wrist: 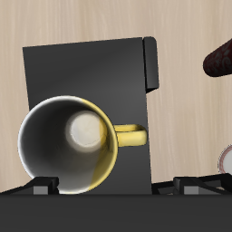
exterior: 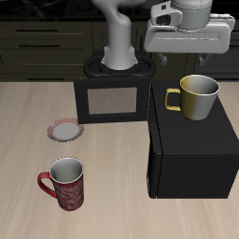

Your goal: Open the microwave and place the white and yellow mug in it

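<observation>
Yellow mug (exterior: 199,97) sitting on top of the open microwave (exterior: 193,154), door already opened.
The hand (exterior: 186,37) is hovering above the mug, holding nothing; whether its fingers are spread I cannot tell. It likely needs to be lowering onto the yellow mug next.

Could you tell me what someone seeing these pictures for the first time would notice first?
Most likely the yellow mug, standing upright on top of the big black microwave, with the end effector above it. Next comes the red mug near the table's front edge, and farther back a small plate beside the microwave's open door.
</observation>
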You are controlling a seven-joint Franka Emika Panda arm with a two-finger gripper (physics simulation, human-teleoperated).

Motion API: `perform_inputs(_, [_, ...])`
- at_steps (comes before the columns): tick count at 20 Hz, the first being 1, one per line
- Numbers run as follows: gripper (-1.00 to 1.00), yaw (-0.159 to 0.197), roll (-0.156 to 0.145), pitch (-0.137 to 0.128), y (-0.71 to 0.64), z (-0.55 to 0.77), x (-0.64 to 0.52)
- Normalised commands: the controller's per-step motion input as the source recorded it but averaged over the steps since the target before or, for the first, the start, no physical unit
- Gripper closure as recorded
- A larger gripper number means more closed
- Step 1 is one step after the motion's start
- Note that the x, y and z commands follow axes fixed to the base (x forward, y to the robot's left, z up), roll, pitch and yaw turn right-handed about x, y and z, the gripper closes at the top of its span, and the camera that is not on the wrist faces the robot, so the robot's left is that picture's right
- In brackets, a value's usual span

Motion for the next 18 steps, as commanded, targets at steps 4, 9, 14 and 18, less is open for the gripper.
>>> perform_inputs(4, [-1.0, -0.037, 0.018, 0.03, 0.05, -0.31, 0.1])
perform_inputs(9, [-1.0, -0.021, 0.008, 0.028, 0.04, -0.23, 0.04])
perform_inputs(14, [-1.0, -0.027, 0.026, 0.038, 0.08, -0.33, -0.07])
perform_inputs(18, [-1.0, -0.039, 0.048, 0.037, 0.13, -0.29, -0.13])
